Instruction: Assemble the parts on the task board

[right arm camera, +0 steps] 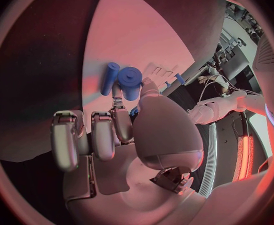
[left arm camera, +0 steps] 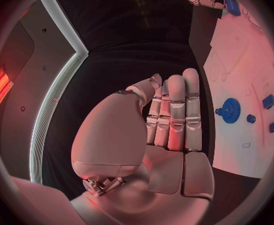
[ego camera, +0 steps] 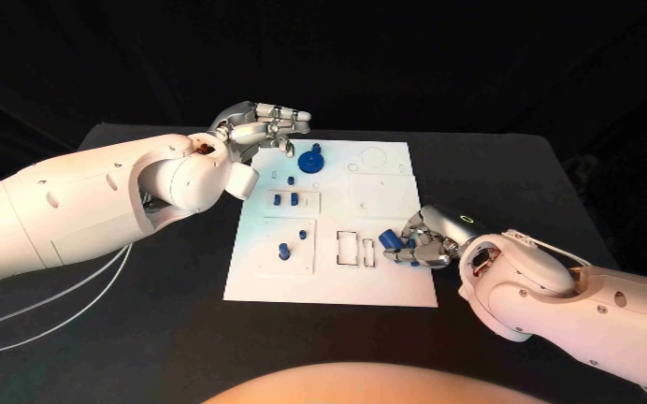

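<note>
Currently your right hand point(ego camera: 421, 240) sits over the near right edge of the task board point(ego camera: 381, 282), fingers point(right arm camera: 113, 122) clamped on a blue cylindrical part point(right arm camera: 129, 82). In the right wrist view a second, slimmer blue part point(right arm camera: 109, 78) lies just beside it, seemingly touching; whether it is also held, you cannot tell. The held part sits at the fingertips, its long axis pointing away from the palm toward the board surface. Just beside this hand, toward the board's middle, lie the narrow rectangular slots point(ego camera: 348, 248); judged from the task, these are likely the seating target, so the coming move turns on lining that axis up with a recess. Your right hand is plainly the nearer one. Your left hand point(ego camera: 259, 128) hovers at the far left corner of the board, fingers point(left arm camera: 174, 112) straight, side by side, holding nothing. The blue gear point(ego camera: 311, 161) stands just beside it, well apart from the right hand. More small blue pegs point(ego camera: 284, 199) stand in the left column, above the black tabletop point(ego camera: 162, 329).
</note>
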